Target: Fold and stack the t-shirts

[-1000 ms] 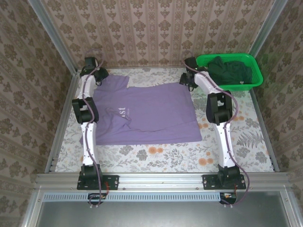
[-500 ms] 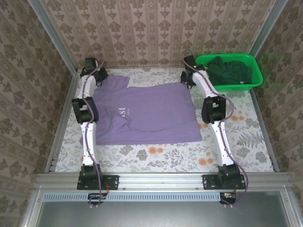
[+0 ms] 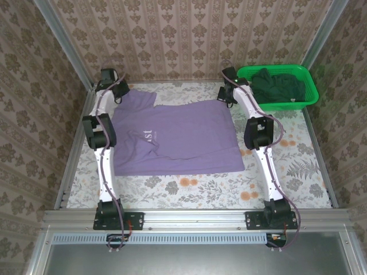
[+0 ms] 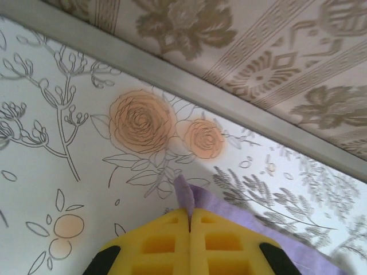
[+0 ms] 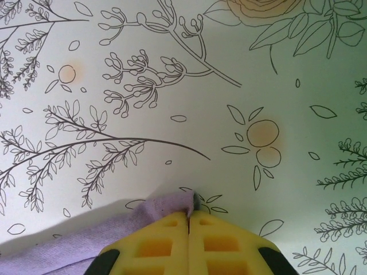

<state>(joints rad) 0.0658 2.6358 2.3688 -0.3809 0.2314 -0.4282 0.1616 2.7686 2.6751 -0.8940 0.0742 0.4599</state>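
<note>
The lavender-purple t-shirt (image 3: 175, 138) lies spread flat on the table with white lettering near its left side. My left gripper (image 3: 118, 91) is at the shirt's far left sleeve, shut on a pinch of purple cloth (image 4: 184, 193) between its yellow fingers (image 4: 166, 240). My right gripper (image 3: 227, 96) is at the shirt's far right corner, shut on the purple hem (image 5: 172, 204). Dark green t-shirts (image 3: 279, 86) lie heaped in the basket at the far right.
The bright green plastic basket (image 3: 309, 91) stands at the table's far right corner. A metal rail (image 4: 172, 86) and patterned walls close in the back and sides. The floral tablecloth (image 3: 200, 186) shows bare in front of the shirt.
The left arm's elbow has shifted slightly left and back; the right arm's elbow moved a little left. Both grippers stay at the shirt's far corners.
</note>
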